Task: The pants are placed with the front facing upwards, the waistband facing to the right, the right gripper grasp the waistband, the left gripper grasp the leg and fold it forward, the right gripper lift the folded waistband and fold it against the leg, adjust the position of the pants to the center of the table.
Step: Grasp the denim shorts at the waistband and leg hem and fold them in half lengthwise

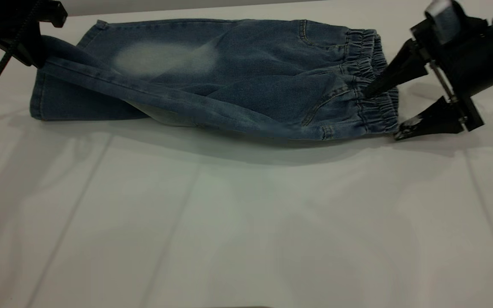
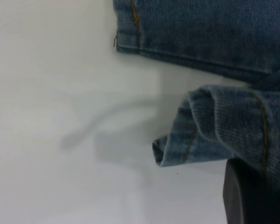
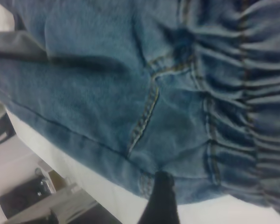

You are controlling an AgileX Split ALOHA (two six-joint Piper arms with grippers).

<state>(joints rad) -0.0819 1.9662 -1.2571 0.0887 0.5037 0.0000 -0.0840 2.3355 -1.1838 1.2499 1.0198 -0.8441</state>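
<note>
The right gripper (image 1: 381, 113) has its 2 fingers (image 1: 390, 79) spread apart around the waistband (image 1: 368, 81); the left gripper (image 1: 19, 34) is clamped on a lifted leg (image 1: 144, 92). The pants (image 1: 229, 77) lie toward the desk's (image 1: 246, 222) far edge. With the right fingers unclosed, the waistband could slip free and the fold would skew.

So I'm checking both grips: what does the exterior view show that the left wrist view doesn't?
Only the exterior view shows the whole pants, the waistband, and the right gripper, open with one finger on the waistband and one below it. Only the left wrist view shows the leg cuff curled and lifted beside the left gripper. Both show denim and the table.
</note>
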